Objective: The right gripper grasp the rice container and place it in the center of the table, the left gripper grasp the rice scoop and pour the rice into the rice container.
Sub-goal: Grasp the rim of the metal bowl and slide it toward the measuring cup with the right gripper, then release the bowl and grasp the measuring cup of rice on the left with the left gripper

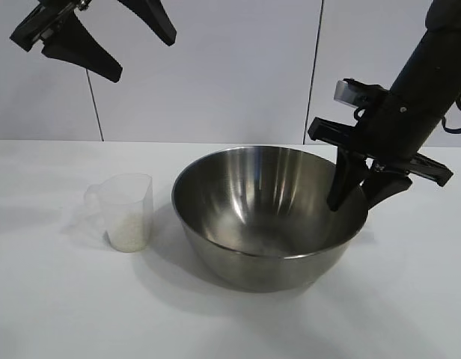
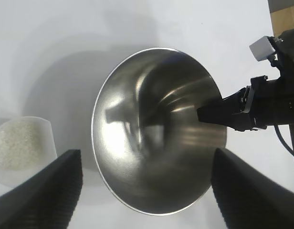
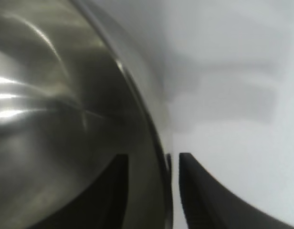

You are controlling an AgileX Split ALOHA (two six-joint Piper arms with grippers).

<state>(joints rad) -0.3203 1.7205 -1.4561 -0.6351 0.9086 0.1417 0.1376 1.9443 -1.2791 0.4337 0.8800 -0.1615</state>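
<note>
One rice container (image 1: 269, 217), a round shiny steel bowl with a wide rim, stands near the middle of the white tabletop (image 1: 410, 299). Just beside it, apart, stands one rice scoop (image 1: 127, 211), a small translucent plastic cup with white grains of rice (image 2: 14, 145) heaped in its bottom. There are two black claws with tapered fingers: the right claw (image 1: 358, 187) is opening on the bowl's rim, one finger inside, one outside; the left claw (image 1: 118, 41) hangs high above the scoop, fingers apart
</note>
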